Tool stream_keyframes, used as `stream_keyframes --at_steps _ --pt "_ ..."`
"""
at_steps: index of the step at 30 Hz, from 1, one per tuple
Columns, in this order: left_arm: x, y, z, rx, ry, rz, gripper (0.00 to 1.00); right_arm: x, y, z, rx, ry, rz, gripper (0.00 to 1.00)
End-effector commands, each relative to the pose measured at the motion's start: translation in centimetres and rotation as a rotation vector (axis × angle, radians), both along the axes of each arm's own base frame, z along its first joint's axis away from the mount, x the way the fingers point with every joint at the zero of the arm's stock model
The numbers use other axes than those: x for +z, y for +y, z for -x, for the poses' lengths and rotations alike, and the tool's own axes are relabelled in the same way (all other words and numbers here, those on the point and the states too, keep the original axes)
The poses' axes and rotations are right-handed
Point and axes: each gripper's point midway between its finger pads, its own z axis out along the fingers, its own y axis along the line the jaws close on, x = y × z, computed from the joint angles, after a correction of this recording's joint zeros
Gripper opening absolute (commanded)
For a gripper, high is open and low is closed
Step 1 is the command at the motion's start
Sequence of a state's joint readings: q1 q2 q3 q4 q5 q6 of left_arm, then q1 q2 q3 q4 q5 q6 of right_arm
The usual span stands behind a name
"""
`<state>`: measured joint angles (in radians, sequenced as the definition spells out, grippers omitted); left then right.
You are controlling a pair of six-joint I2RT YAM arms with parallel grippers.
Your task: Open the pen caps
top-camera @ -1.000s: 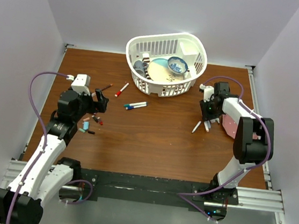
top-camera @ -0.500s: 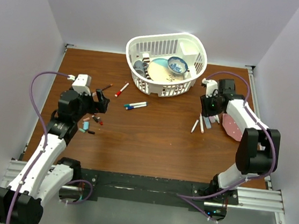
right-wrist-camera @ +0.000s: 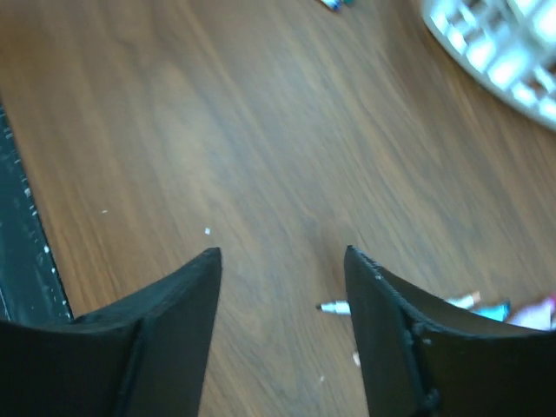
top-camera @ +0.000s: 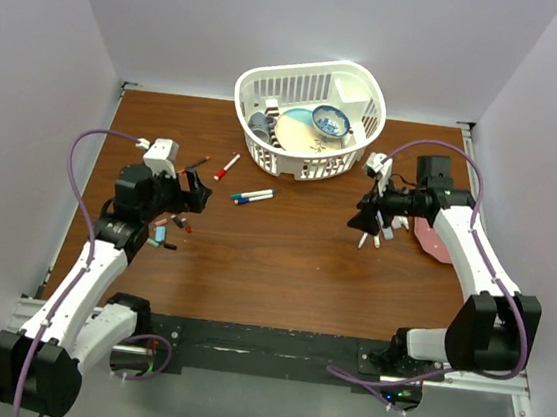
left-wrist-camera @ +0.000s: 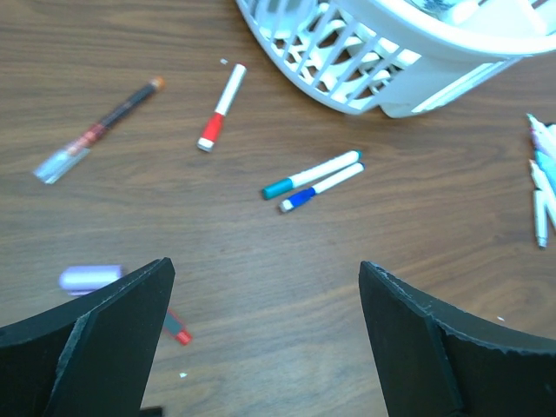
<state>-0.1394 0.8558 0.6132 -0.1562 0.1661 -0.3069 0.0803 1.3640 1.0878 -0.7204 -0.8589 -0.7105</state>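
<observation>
From overhead I see the white basket (top-camera: 309,162) at twelve o'clock on the brown table (top-camera: 282,269), holding a pale plate (top-camera: 295,130) and a blue bowl (top-camera: 330,121). My left gripper (top-camera: 198,192) hangs at nine o'clock. A pale blue cap (top-camera: 160,232) and a small red cap (top-camera: 184,224) lie close by at its seven o'clock. A red-capped marker (top-camera: 226,167) sits toward eleven, and two markers (top-camera: 252,196), teal- and blue-capped, lie side by side nearer the centre. My right gripper (top-camera: 366,219) is at three o'clock, beside a bunch of white markers (top-camera: 378,236). A flat pink thing (top-camera: 434,238) lies further toward three.
</observation>
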Motion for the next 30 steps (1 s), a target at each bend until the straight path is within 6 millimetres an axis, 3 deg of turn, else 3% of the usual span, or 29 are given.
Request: stream_keyframes --at_steps 1,4,8,10,11,12,14,19,20,22,23,24,25,27,28,30 --pt "0.1 -1.9 -0.5 -0.072 0.002 0.089 0.93 1.7 2.7 3.2 0.215 -0.102 -0.11 0.7" --pt "-1.0 -1.4 -1.4 -0.017 0.06 0.092 0.93 2.5 3.9 4.9 0.321 -0.187 -0.109 0.82" --pt "-1.5 -0.8 -3.6 -0.015 0.095 0.006 0.93 4.2 5.7 6.0 0.362 -0.195 -0.117 0.82" --pt "-0.6 -0.6 -5.1 -0.034 0.08 -0.049 0.88 4.2 5.9 6.7 0.372 -0.175 -0.142 0.82" --pt "-1.9 -0.6 -5.7 -0.038 0.126 -0.067 0.86 4.0 5.9 6.9 0.377 -0.174 -0.142 0.82" --pt "-1.3 -0.4 -6.5 -0.035 0.137 -0.081 0.85 3.8 5.8 6.9 0.377 -0.177 -0.137 0.82" --pt "-2.8 -0.6 -7.5 -0.05 0.191 -0.093 0.8 2.9 5.5 7.0 0.365 -0.172 -0.12 0.82" --pt "-3.4 2.1 -10.6 0.047 0.217 -0.231 0.71 3.2 5.6 7.3 0.37 -0.165 -0.13 0.82" --pt "-4.6 2.7 -11.2 0.056 0.245 -0.274 0.7 3.3 5.6 7.5 0.372 -0.162 -0.131 0.82" --pt "-4.2 4.3 -12.6 0.075 0.247 -0.395 0.67 3.4 5.7 7.7 0.376 -0.161 -0.14 0.82" --pt "-5.8 4.7 -13.2 0.066 0.292 -0.438 0.65 3.4 5.6 7.7 0.376 -0.16 -0.139 0.81" --pt "-5.2 5.5 -14.1 0.057 0.287 -0.513 0.63 3.5 5.7 7.8 0.377 -0.16 -0.143 0.81" --pt "-7.0 5.8 -14.7 0.044 0.331 -0.544 0.61 3.4 5.6 7.8 0.376 -0.156 -0.142 0.81" --pt "-7.4 6.3 -15.9 0.024 0.34 -0.592 0.58 3.4 5.6 7.8 0.377 -0.159 -0.142 0.81" --pt "-9.0 6.2 -16.2 0.001 0.376 -0.603 0.55 3.3 5.6 7.9 0.377 -0.155 -0.141 0.81" --pt "-9.5 6.7 -17.0 0.002 0.396 -0.608 0.54 3.4 5.6 7.9 0.378 -0.156 -0.142 0.81"
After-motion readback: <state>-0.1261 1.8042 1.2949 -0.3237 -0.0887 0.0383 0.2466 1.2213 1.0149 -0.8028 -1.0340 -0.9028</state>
